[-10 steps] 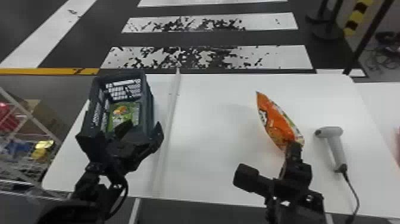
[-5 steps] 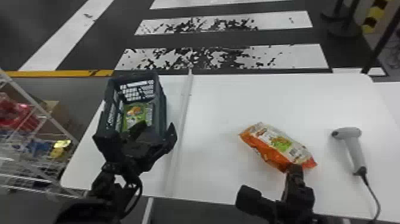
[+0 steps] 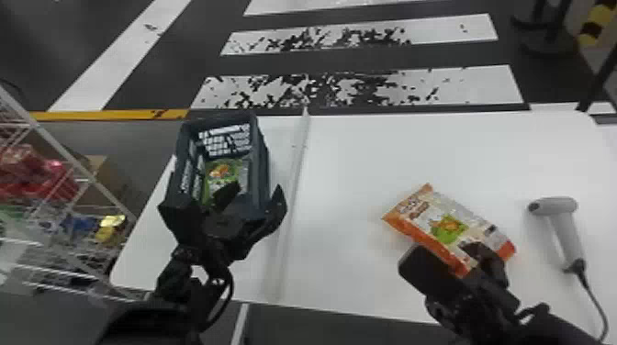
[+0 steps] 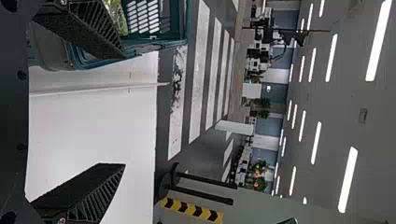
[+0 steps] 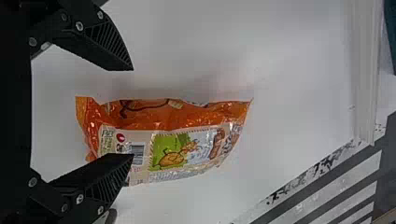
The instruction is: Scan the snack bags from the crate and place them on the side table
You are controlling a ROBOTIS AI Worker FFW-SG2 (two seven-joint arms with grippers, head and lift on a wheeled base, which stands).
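Orange snack bag (image 3: 413,215) flat on the white surface (image 3: 349,183), right pincer (image 3: 447,261) spread wide over its near side, contact unclear, left pincer (image 3: 258,188) also wide apart by the dark crate (image 3: 262,169), green bag (image 3: 225,170) inside.

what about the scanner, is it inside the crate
No, the scanner lies on the white table, to the right of the orange snack bag.

One bag (image 3: 226,170) lies in the crate (image 3: 261,172), left, a second bag (image 3: 447,227) between crate and scanner (image 3: 561,229).
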